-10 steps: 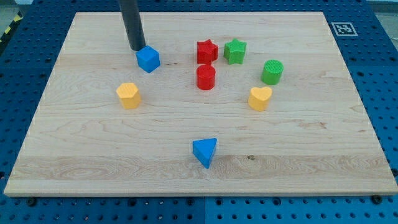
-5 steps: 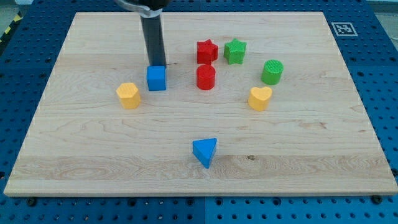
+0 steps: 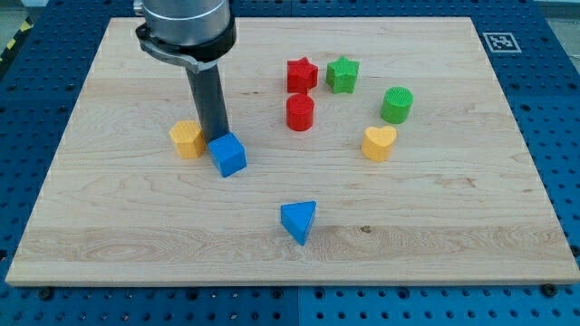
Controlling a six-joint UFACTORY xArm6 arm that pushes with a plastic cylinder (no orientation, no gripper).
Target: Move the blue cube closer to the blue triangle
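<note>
Seen on a pale wooden board resting on a blue perforated table: eight small plastic blocks and one dark straight rod descending from a grey round mount at the board's top-left part. My tip stood against the upper-left side of the blue plastic cube, touching it or very nearly so; no jaws on this tool, nothing grasped, only a bare rod end pressed beside the block. Blue cube located left of the board's centre, turned slightly askew, just beside a yellow plastic block of roughly hexagonal shape on its left, the two near but whether touching could not be told. Blue plastic triangle placed toward the bottom edge, a little right of the cube and apart from it, with bare wood between them. Toward the top edge, near the middle: a red star-shaped plastic block and a green star-shaped plastic block side by side, close but apart. Below the red star, a red plastic cylinder standing upright. Further toward the right edge, a green plastic cylinder, and just below it a yellow heart-shaped plastic block. Printed in the top-right corner, a small black-and-white square marker.
</note>
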